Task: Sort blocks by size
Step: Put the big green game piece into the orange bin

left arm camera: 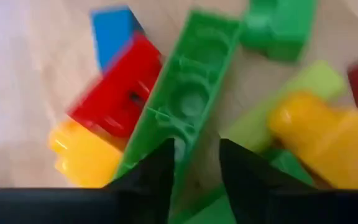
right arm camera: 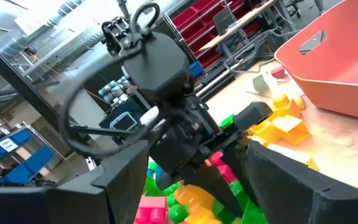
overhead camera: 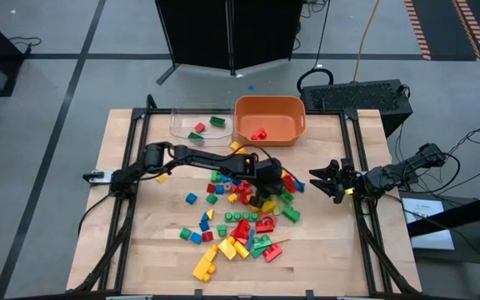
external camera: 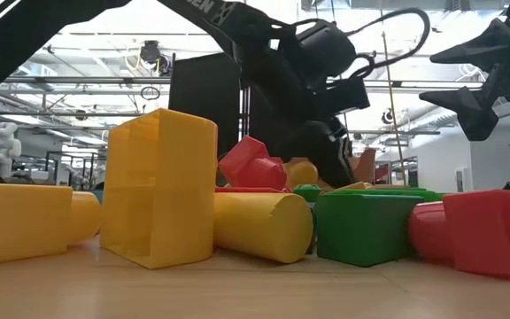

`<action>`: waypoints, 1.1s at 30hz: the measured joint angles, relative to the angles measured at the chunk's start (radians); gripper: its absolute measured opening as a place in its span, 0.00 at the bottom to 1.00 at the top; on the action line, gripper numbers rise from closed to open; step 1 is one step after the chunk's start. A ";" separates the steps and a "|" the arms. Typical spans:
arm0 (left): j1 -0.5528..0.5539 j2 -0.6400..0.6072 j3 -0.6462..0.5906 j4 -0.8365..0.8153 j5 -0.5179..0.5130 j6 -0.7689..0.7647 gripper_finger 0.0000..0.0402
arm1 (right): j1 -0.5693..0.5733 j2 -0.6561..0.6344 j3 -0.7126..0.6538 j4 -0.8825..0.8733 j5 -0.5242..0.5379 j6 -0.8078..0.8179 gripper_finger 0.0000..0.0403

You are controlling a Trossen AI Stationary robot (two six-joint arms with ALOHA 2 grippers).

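Observation:
Many red, yellow, green and blue blocks (overhead camera: 244,218) lie in a loose pile on the wooden table (overhead camera: 140,242). My left gripper (overhead camera: 267,190) is low over the pile's far right part, pointing down. In its wrist view its fingers (left arm camera: 194,158) stand slightly apart over the near end of a long green brick (left arm camera: 188,93) that lies underside up. My right gripper (overhead camera: 322,183) is open and empty, off the table to the right of the pile, and it shows high in the low view (external camera: 478,89). My left gripper comes from above, with one finger (left arm camera: 160,168) over the green brick's hollow underside and the other (left arm camera: 241,168) outside its long side wall (left arm camera: 188,146). I cannot tell whether the fingers touch the brick. The brick lies on the table among other blocks.
An orange tub (overhead camera: 269,119) with a red block in it stands at the far edge, and a clear tray (overhead camera: 197,122) with a few green and red blocks stands to its left. Bare wood lies at the table's left and near right.

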 joint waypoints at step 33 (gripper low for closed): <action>0.023 -0.161 0.141 -0.207 -0.254 -0.168 0.00 | 0.000 0.017 0.000 -0.001 0.004 -0.006 0.65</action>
